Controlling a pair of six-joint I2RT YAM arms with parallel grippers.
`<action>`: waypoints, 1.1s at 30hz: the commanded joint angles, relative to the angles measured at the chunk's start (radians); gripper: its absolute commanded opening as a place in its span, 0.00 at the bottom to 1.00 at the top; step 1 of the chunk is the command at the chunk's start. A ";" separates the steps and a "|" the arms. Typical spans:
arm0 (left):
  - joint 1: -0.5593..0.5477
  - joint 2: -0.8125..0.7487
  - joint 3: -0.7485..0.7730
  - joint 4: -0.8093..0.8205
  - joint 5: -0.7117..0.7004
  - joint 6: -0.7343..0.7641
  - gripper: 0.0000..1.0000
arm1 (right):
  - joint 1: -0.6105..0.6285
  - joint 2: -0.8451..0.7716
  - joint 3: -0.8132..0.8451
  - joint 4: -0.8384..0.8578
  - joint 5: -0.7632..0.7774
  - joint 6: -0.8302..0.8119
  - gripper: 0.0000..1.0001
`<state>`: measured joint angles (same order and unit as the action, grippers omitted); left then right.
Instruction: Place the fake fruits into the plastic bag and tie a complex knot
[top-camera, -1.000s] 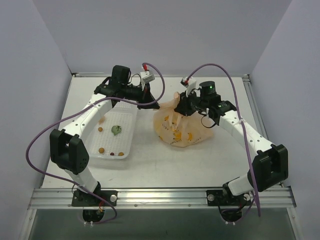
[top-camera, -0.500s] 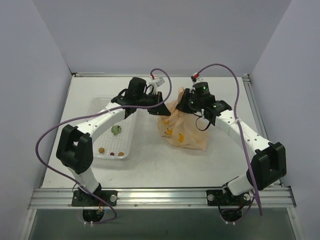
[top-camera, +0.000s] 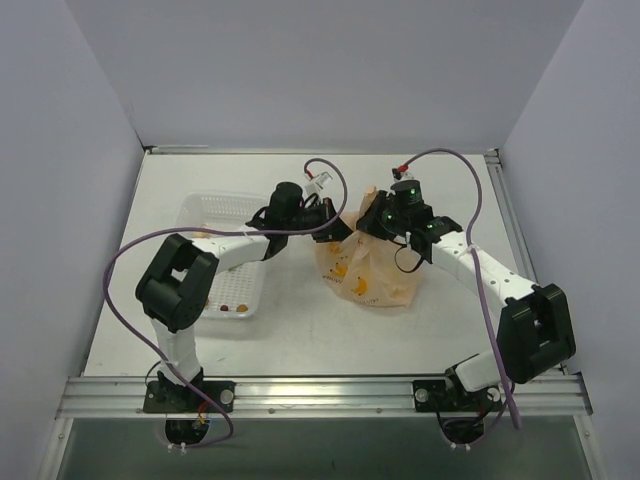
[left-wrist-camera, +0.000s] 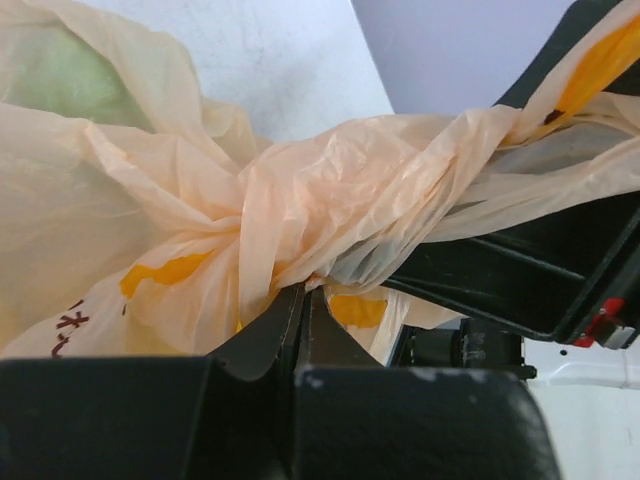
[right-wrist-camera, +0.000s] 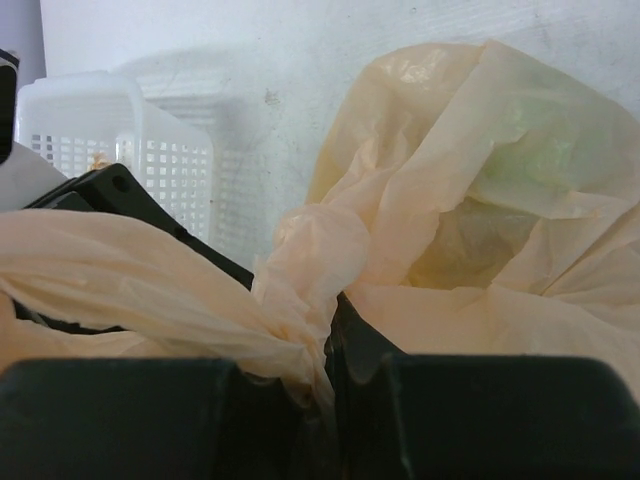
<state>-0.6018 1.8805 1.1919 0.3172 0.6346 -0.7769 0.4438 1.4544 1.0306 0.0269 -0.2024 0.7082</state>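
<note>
The peach-orange plastic bag (top-camera: 372, 277) stands bulging at mid-table, its handles drawn up into a twisted knot (left-wrist-camera: 330, 200). A pale green round fruit (left-wrist-camera: 70, 75) shows faintly through the film, also in the right wrist view (right-wrist-camera: 540, 160); the other fake fruits are hidden inside the bag. My left gripper (top-camera: 335, 230) comes in from the left and is shut on a handle strand (left-wrist-camera: 303, 290). My right gripper (top-camera: 366, 222) comes in from the right, shut on the other strand just below a knotted lump (right-wrist-camera: 333, 300). The two grippers almost touch above the bag.
A white mesh tray (top-camera: 200, 215) lies left of the bag, partly under the left arm, with tiny brown bits (top-camera: 226, 307) at its near end. It also shows in the right wrist view (right-wrist-camera: 170, 165). Purple cables arc over both arms.
The left arm has moved a little right and down at the bag top. The right gripper moved slightly down. The handles are now pulled together and the bag stands narrower.
</note>
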 joint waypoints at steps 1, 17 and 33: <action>-0.024 0.005 -0.040 0.212 0.074 -0.102 0.00 | -0.005 -0.045 0.003 0.139 -0.067 -0.008 0.00; 0.014 0.006 -0.031 0.240 0.096 -0.127 0.00 | -0.401 -0.168 0.122 -0.254 -0.540 -0.388 0.54; -0.049 0.035 -0.018 0.184 0.122 -0.111 0.00 | -0.340 0.012 -0.061 -0.174 -0.785 -0.495 0.46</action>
<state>-0.6323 1.8881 1.1358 0.4953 0.7311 -0.9016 0.0742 1.5043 0.9859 -0.1741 -0.8665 0.2298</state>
